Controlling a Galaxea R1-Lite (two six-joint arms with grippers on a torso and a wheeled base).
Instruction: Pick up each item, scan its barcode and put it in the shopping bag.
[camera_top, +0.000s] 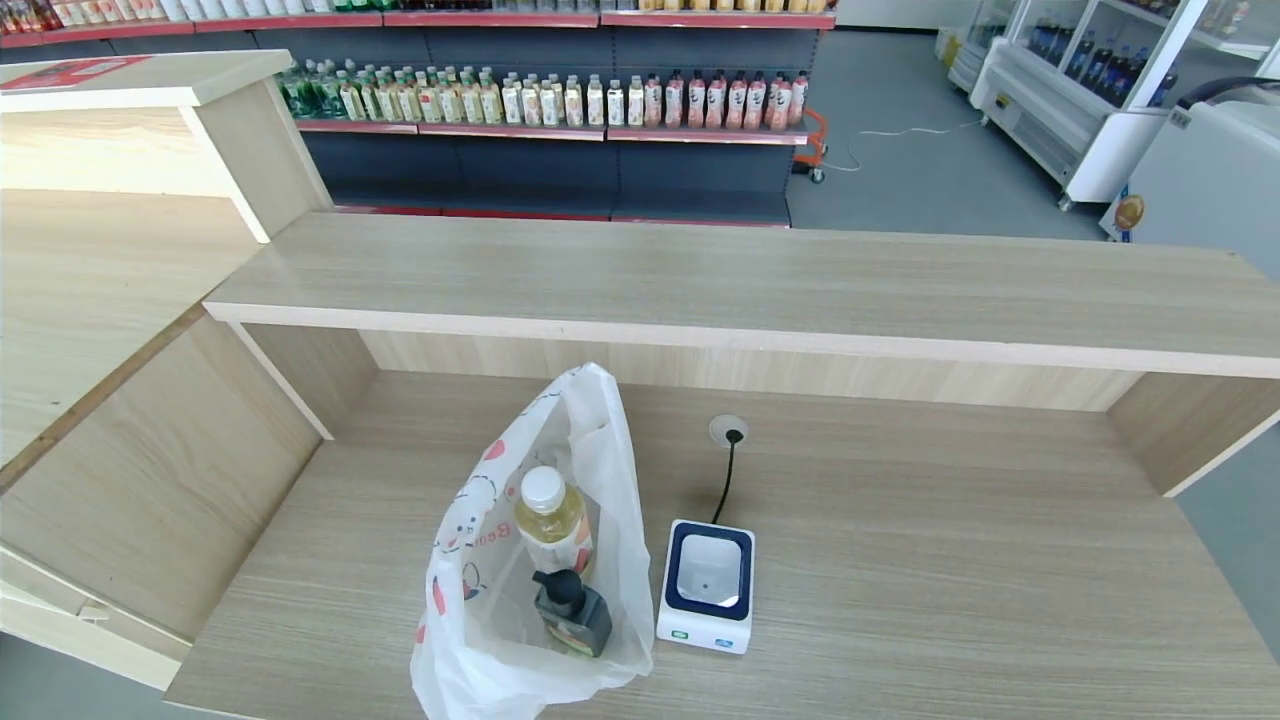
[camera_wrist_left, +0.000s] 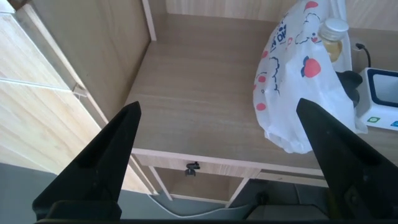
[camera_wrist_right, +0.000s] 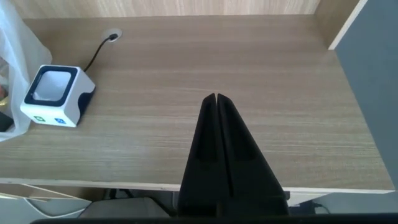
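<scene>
you'll find the shopping bag (camera_top: 460, 540) standing open on the counter (camera_top: 900, 580), toward its near edge and left of the middle. it is thin white translucent plastic with red patches and a cartoon print on its outer wall, its mouth gaping upward and one handle rising at the far side. two items sit inside it: a clear bottle (camera_top: 548, 515) of yellow liquid with a white cap, upright, and just in front of it a dark grey pump bottle (camera_top: 572, 612) with a black pump head. just beside the bag on its right stands the barcode scanner (camera_top: 706, 585), a white box with a dark blue frame round its window, and its black cable (camera_top: 727, 480) runs back to a round port in the counter. your left gripper (camera_wrist_left: 219, 109) hangs with its two dark fingers spread wide and nothing between them, near the counter's front edge to the left of the bag. your right gripper (camera_wrist_right: 216, 99) has its fingers pressed together on nothing, over bare counter to the right of the scanner.
</scene>
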